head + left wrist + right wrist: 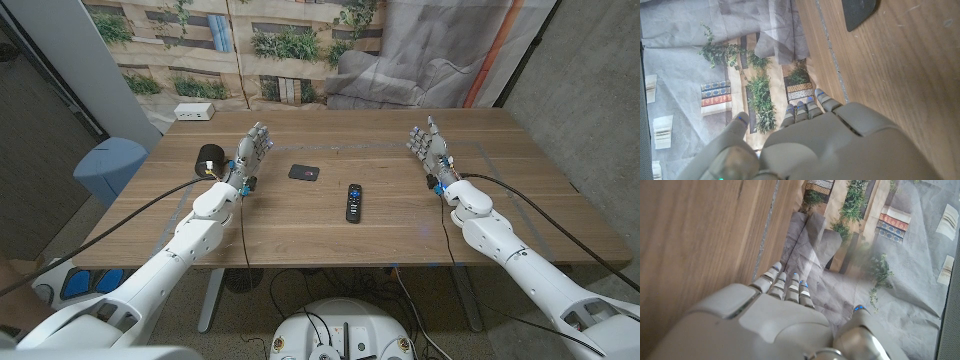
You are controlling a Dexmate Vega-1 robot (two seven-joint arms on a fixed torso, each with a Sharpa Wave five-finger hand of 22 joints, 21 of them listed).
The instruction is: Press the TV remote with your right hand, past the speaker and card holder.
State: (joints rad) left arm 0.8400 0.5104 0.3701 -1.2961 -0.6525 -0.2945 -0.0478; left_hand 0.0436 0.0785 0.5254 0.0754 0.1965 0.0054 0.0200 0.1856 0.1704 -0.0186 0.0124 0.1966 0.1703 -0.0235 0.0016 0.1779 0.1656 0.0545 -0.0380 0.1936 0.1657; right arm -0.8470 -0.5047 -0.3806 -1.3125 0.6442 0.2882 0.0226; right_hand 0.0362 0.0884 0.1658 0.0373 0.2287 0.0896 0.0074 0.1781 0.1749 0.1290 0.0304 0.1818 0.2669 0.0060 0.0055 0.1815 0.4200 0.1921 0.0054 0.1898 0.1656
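Remote: the slim black TV remote (353, 202) lies lengthwise near the middle of the wooden bench (300, 225), untouched. Just beyond it and to the left lies a flat dark card holder (305, 172). A small black round speaker (209, 159) sits beside the left hand (252, 148). Both the left hand and the right hand (429, 147) stand on edge with fingers apart, holding nothing. A white power strip (194, 112) rests at the far left corner.

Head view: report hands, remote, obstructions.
Left hand and right hand open, holding nothing. TV remote untouched, mid-table. Card holder and speaker lie left of it.
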